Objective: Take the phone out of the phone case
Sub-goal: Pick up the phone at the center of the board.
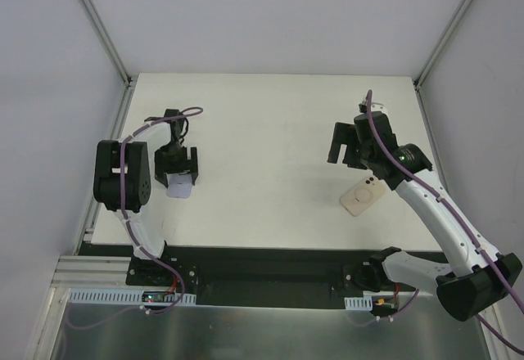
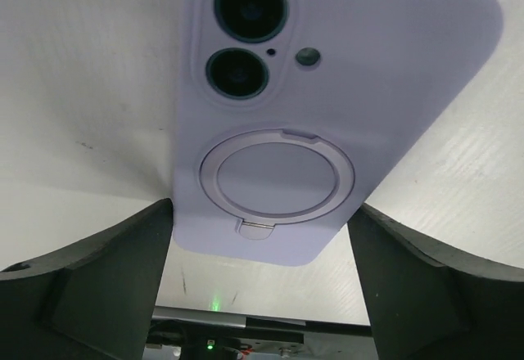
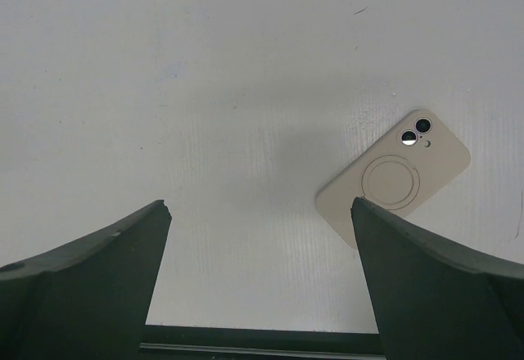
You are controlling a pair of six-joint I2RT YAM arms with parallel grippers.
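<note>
A lavender phone case (image 2: pixel 327 74) with the phone in it lies back up on the white table, its two camera lenses (image 2: pixel 246 37) and ring stand (image 2: pixel 274 176) showing. My left gripper (image 2: pixel 262 213) straddles its near end with jaws wide, and both fingertips (image 2: pixel 160 221) meet the case's side edges. From above, the left gripper (image 1: pixel 178 168) stands over that case (image 1: pixel 180 189). A beige phone case (image 3: pixel 393 180) lies flat on the right. My right gripper (image 3: pixel 258 213) hangs open over bare table just left of it, holding nothing.
The white table (image 1: pixel 262 131) is boxed in by white walls behind and at both sides. Its dark front edge (image 1: pixel 270 254) runs just ahead of the arm bases. The beige case (image 1: pixel 363 196) lies beside the right arm's (image 1: pixel 434 213) forearm.
</note>
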